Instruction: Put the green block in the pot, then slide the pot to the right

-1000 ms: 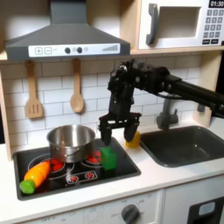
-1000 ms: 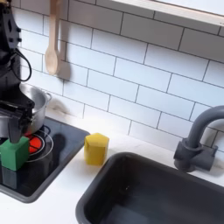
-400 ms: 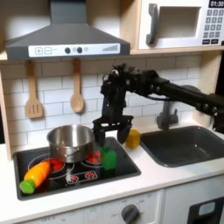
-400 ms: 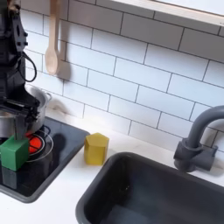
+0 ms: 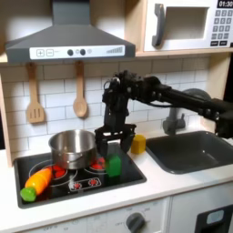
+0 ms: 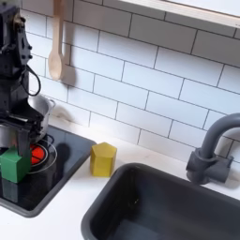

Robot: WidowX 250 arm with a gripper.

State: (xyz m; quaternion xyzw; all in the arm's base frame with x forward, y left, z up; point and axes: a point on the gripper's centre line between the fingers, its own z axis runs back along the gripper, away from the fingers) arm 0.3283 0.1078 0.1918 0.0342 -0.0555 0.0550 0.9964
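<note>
My claw (image 5: pixel 111 146) hangs open above the green block (image 5: pixel 114 165), nothing gripped (block on the stovetop, outside the pot (image 5: pixel 73 146)); placing and sliding both remain.

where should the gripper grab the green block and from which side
Come straight down on the green block and pinch its two flat side faces near the top. It stands upright on the stovetop, clear of the pot, with the gripper just above it.
</note>
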